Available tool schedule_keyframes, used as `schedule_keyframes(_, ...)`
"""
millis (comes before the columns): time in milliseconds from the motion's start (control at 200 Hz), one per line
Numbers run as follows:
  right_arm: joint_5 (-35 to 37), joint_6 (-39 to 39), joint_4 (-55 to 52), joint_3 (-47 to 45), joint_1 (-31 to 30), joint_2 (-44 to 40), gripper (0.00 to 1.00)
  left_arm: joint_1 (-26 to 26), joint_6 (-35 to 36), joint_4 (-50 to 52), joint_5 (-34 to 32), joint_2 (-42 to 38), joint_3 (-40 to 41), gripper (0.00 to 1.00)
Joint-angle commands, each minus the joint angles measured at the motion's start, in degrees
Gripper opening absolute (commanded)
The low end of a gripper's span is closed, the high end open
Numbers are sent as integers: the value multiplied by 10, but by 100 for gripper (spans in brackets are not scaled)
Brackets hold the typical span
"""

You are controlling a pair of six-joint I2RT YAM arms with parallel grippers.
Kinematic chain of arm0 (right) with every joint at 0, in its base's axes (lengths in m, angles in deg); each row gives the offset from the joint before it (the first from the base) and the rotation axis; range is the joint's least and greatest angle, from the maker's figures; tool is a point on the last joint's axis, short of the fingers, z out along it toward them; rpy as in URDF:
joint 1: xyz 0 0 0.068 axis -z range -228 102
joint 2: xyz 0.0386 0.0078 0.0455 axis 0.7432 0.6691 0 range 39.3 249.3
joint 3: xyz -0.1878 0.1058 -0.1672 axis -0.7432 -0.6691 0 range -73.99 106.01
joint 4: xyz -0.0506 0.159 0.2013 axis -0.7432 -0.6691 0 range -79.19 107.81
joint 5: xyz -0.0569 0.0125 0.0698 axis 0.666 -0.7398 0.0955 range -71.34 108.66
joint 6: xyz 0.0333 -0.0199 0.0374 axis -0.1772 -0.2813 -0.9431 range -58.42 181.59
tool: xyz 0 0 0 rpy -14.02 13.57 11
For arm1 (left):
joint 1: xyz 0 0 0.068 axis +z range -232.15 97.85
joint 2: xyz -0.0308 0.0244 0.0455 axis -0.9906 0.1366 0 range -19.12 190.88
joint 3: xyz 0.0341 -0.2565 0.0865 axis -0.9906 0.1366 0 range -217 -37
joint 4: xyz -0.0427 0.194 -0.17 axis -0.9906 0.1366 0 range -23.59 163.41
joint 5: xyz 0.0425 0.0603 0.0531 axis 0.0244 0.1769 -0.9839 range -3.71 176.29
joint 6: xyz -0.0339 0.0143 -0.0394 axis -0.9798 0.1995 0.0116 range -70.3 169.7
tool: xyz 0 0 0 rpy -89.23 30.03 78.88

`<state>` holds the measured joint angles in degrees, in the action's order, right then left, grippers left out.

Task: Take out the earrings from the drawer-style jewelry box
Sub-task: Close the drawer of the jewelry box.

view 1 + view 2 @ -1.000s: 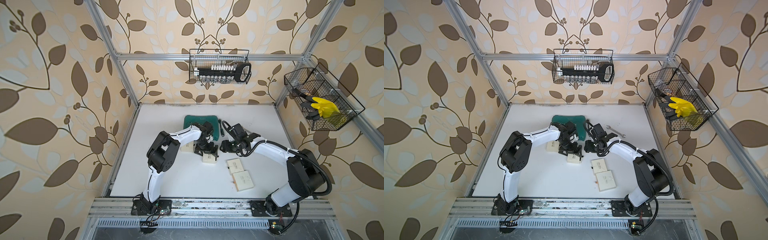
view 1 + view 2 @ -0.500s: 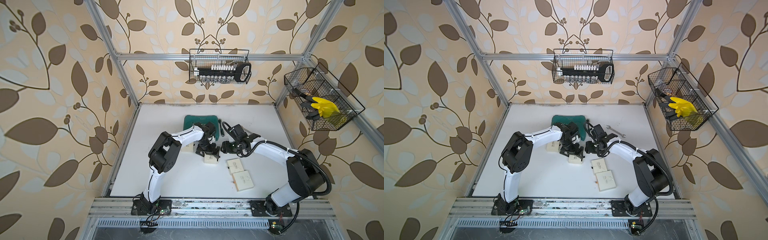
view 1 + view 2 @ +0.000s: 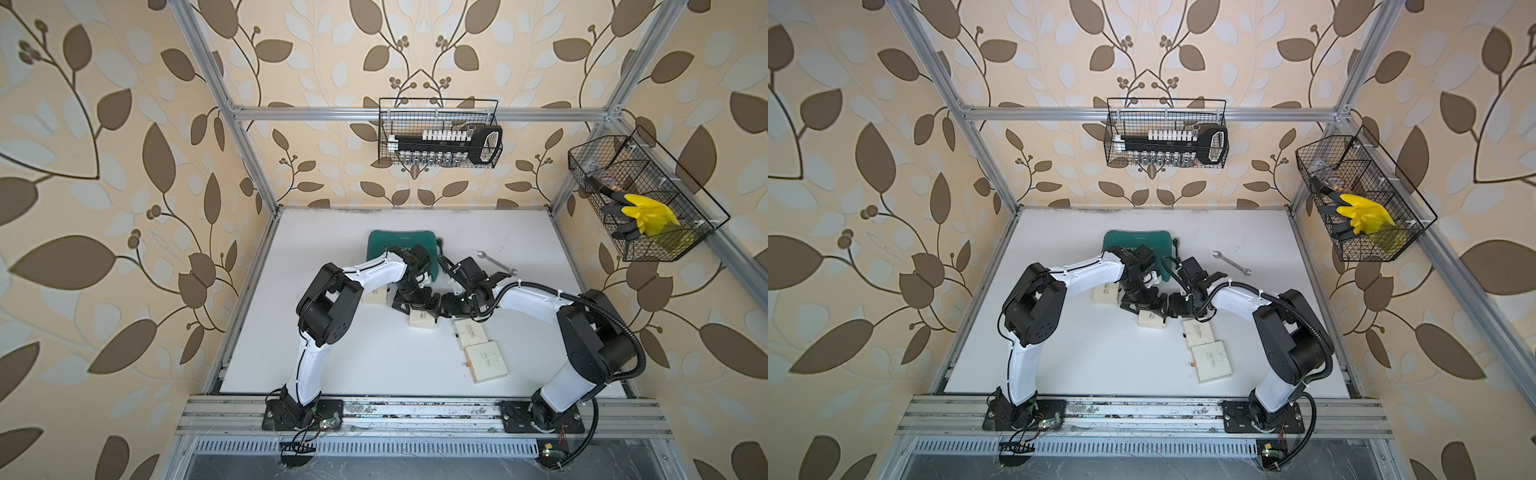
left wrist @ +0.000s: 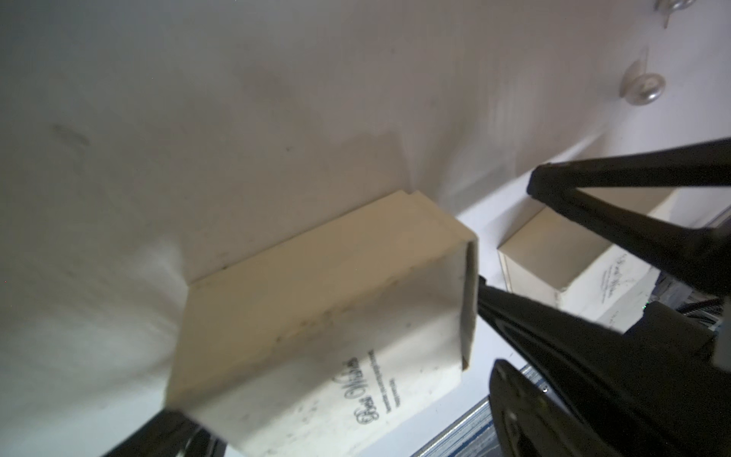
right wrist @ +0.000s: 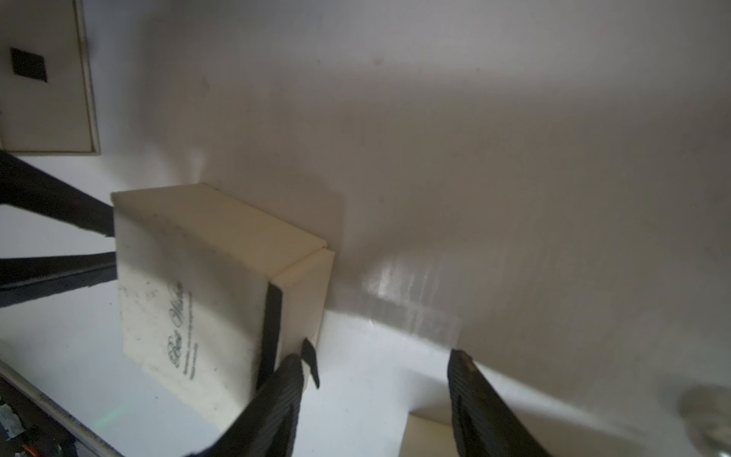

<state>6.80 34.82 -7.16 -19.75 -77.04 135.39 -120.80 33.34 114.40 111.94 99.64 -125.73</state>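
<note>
The cream jewelry box (image 3: 422, 323) (image 3: 1151, 320) lies mid-table. My left gripper (image 3: 419, 312) (image 4: 340, 415) stands open astride it, and a strip of table shows between one finger (image 4: 514, 399) and the box (image 4: 316, 296). My right gripper (image 3: 443, 307) (image 5: 372, 368) is open at the box's drawer end. One of its fingers (image 5: 283, 380) sits right beside the black ribbon tab (image 5: 310, 362). The drawer end (image 5: 304, 300) sticks out slightly from the sleeve. Two tiny silvery earrings (image 4: 642, 88) lie on the table beyond the box. What the drawer holds is hidden.
Another cream box (image 3: 376, 296) sits under the left arm. Two flat cream boxes (image 3: 471, 332) (image 3: 486, 360) lie to the right front. A green pouch (image 3: 401, 245) and a silver wrench (image 3: 496, 264) lie behind the arms. Wire baskets (image 3: 440, 133) (image 3: 640, 208) hang on the walls.
The box and the left gripper over it have shifted slightly to the right and toward the front. The right gripper's fingers have closed in a touch beside the tab.
</note>
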Motion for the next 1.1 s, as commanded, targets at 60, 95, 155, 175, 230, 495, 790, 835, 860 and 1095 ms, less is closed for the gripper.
schedule_keyframes(60, -77, 3, 55, 2, -4, 26, 59, -4, 17, -1, 23, -27, 2, 99)
schedule_keyframes(95, -89, 1, 62, 7, -4, 32, 59, -4, 18, -1, 22, -25, 1, 99)
schedule_keyframes(155, -108, 0, 68, 16, -4, 44, 59, -4, 18, 1, 20, -23, 0, 99)
schedule_keyframes(175, -113, -1, 71, 19, -4, 47, 59, -4, 18, 2, 19, -22, 0, 99)
schedule_keyframes(230, -125, -3, 75, 24, -4, 54, 58, -4, 19, 4, 15, -21, 0, 99)
schedule_keyframes(495, 25, -11, 6, 31, -4, 19, 59, -4, 17, 29, -47, -9, -3, 99)
schedule_keyframes(790, 96, -9, -11, 15, -2, -39, 61, -4, 16, 37, -61, 9, -10, 99)
schedule_keyframes(835, 100, -9, -11, 12, 0, -46, 61, -4, 10, 49, -81, 15, -15, 99)
schedule_keyframes(860, 101, -10, -10, 10, 1, -50, 60, -4, 7, 55, -95, 19, -18, 99)
schedule_keyframes(1095, 117, -3, -19, 3, 13, -85, 61, 1, -2, 117, -276, 49, -54, 99)
